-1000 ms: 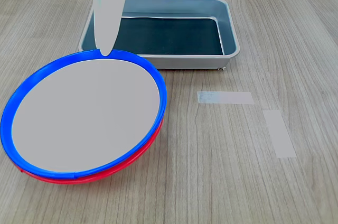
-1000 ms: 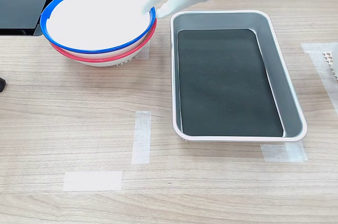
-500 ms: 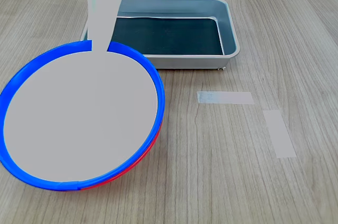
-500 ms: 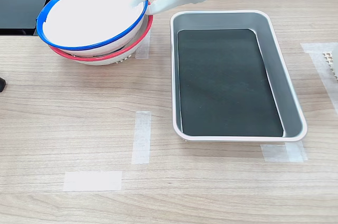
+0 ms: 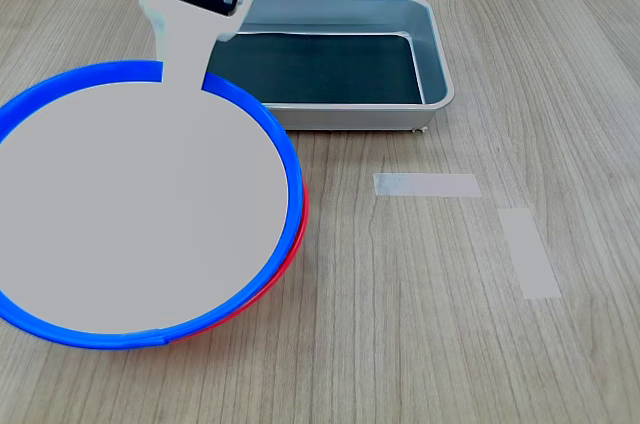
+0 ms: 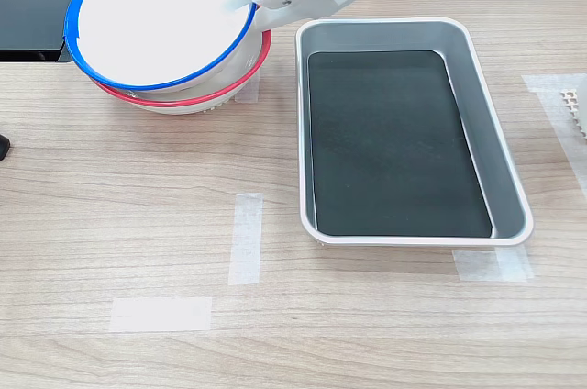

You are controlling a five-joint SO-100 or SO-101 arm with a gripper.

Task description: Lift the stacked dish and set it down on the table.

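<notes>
Your blue dish (image 5: 140, 214) rode tilted above the red dish (image 5: 293, 244) at the first exterior view's left, its far rim raised and its near edge still low over the stack. The tool (image 5: 182, 79) was clamped on that far rim, one white finger lying flat across the pale inside; the other sat under the rim, out of sight. The dish spread from the tool toward the camera, and the arm reached down from the top edge with its black wrist block uppermost. To the right lay the grey tray (image 5: 436, 64), then bare counter (image 5: 450, 324) with two tape strips (image 5: 427, 185), likely your clearest landing ground.
</notes>
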